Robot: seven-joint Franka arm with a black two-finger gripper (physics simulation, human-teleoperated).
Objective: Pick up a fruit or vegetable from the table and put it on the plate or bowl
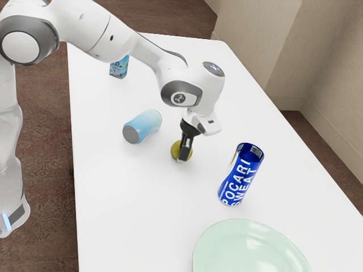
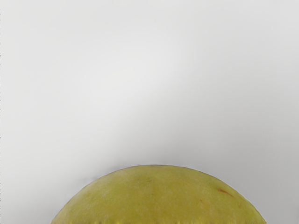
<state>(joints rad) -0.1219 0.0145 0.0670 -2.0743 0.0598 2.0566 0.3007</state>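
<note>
A small yellow-green fruit (image 1: 175,149) lies on the white table (image 1: 113,192) near its middle. My gripper (image 1: 184,154) has come straight down over it and reaches to table level, covering most of the fruit from this side. In the wrist view the fruit (image 2: 159,196) sits directly under my hand, rounded and greenish yellow with small brown marks. A pale green plate (image 1: 249,249) rests at the table's near edge, toward the exterior view's right and well apart from the fruit.
A blue Pocari Sweat can (image 1: 240,173) stands tilted between the fruit and the plate. A light blue can (image 1: 142,126) lies on its side just to the exterior view's left of the fruit. A small carton (image 1: 119,67) stands at the far side.
</note>
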